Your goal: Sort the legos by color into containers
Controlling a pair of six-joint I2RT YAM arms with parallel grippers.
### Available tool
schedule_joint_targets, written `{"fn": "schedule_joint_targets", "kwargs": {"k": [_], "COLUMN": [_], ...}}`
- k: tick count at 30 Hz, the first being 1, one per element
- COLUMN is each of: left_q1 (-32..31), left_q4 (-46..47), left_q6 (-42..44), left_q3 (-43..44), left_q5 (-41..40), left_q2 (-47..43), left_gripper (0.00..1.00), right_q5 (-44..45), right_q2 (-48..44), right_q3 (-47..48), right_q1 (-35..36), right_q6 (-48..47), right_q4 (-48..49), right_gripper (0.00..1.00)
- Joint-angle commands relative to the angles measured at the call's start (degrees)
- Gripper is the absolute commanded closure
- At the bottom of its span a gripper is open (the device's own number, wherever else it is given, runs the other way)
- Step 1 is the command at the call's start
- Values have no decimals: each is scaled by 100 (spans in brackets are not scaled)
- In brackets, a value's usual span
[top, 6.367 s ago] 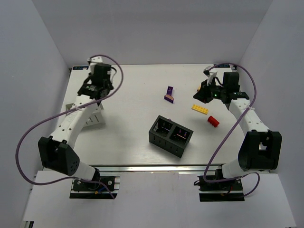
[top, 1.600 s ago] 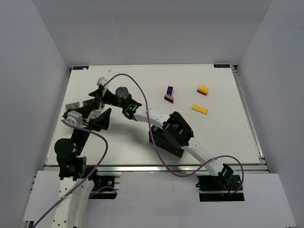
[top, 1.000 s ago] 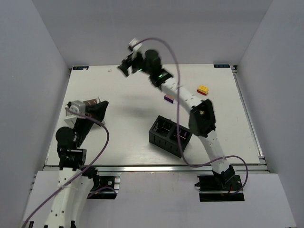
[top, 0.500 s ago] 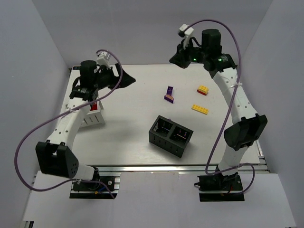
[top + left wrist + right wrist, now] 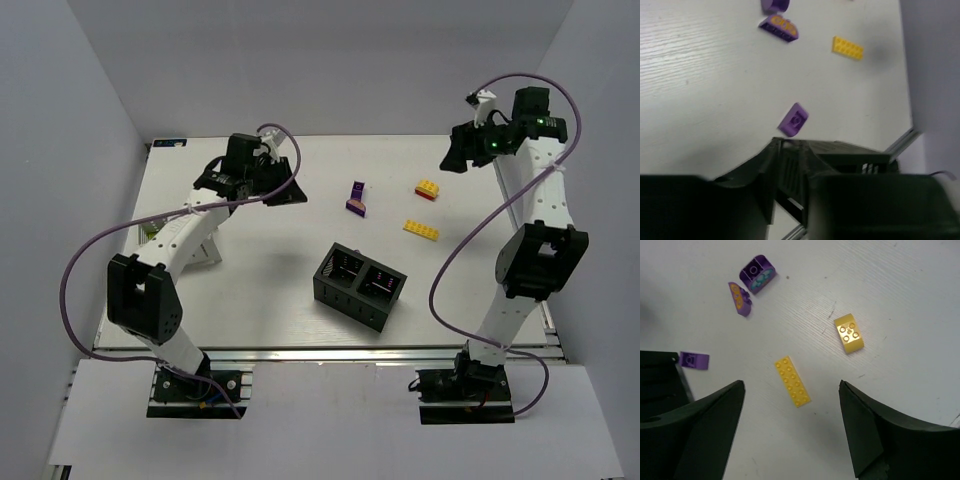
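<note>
Sorting bricks by colour, pick-up stage. The yellow plate (image 5: pixel 421 230) lies flat on the table at 1 o'clock from the black box (image 5: pixel 340 302), apart from everything else. The yellow brick (image 5: pixel 428 188) sits beyond it, also toward 1 o'clock, and two purple pieces (image 5: pixel 356 197) lie close together at 12 o'clock. A small purple brick (image 5: pixel 793 120) shows just beside the box's far rim; whether it rests on the table cannot be told. The right gripper (image 5: pixel 452 160) hangs high over the yellow pieces, jaws spread wide and empty. The left gripper (image 5: pixel 285 192) hovers at 10 o'clock from the box. It holds nothing visible, and its jaws are slightly parted.

Likely step: the right arm takes a yellow piece. Good practice:
- Descend vertically.
- Turn the wrist so the jaws straddle the plate's short width.
- Centre on it.
- Close only near the table, since a thin plate probably slips from a shallow pinch.
</note>
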Motion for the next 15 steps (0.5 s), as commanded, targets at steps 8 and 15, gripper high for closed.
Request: {"fn": "schedule_joint_targets", "kwargs": {"k": [8, 15], "left_q1": [-34, -34], "left_q4": [323, 711], "left_q6": [803, 1103], "left_q3": [-1384, -2509], "left_q5": [-461, -320], "left_q2": [-1307, -2161], "left_gripper": [10, 9], "right_q5": [665, 992], "right_q2": [1291, 1423], "right_q3": [204, -562], "right_q1": [192, 271], "right_q6": [-2328, -2064], "right_q4": [-809, 1002], "right_gripper": [11, 15]}}
